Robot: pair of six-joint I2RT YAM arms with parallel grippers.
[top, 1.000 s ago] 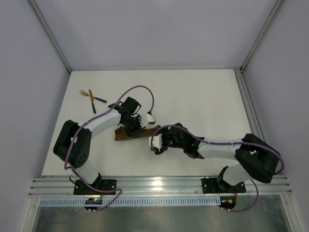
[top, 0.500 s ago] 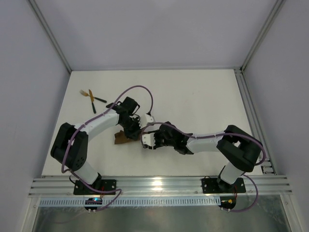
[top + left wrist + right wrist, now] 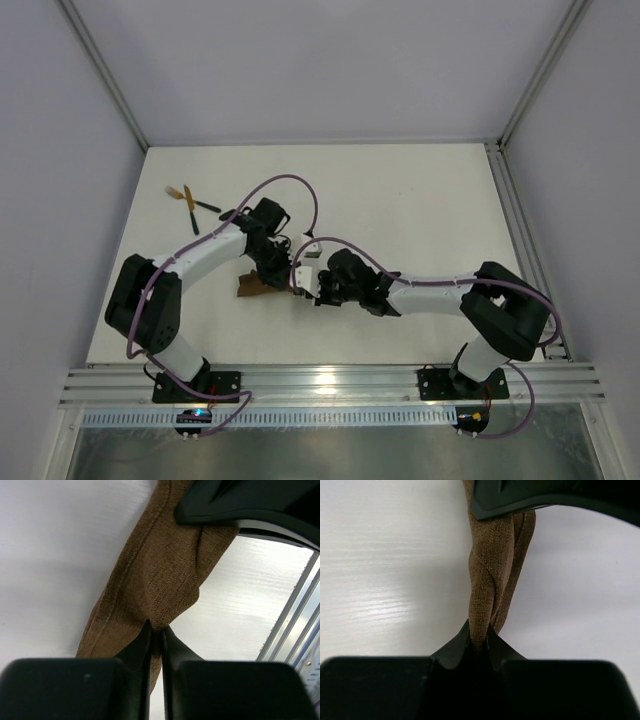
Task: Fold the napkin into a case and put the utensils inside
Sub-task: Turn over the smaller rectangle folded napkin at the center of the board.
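You have both grippers pinched on the napkin [image 3: 150, 575]. The left gripper [image 3: 156, 630] has its jaws almost together on a fold of the brown cloth, and the right gripper [image 3: 479, 636] is clamped narrow on a bunched, twisted strand of it. The cloth lies left of the table's [image 3: 420, 200] middle, mostly hidden under your two wrists in the top view, with only a brown corner showing to the left. Your main risk is the twist: pull from here and I judge the layers will set skewed, so no clean pocket edge forms. The two heads are also just beside each other, each filling the top of the other's wrist view, so any inward move could knock them together. A sharp tug apart could slip the thin pinch from one side. The utensils [image 3: 190, 203] lie well apart at the far left, untouched, so there's no risk to them yet. The surface is white, smooth and faintly glossy, so expect the cloth to slide rather than hold. Pale walls [image 3: 330, 70] close three sides, and a metal rail [image 3: 330, 380] runs along the near edge.
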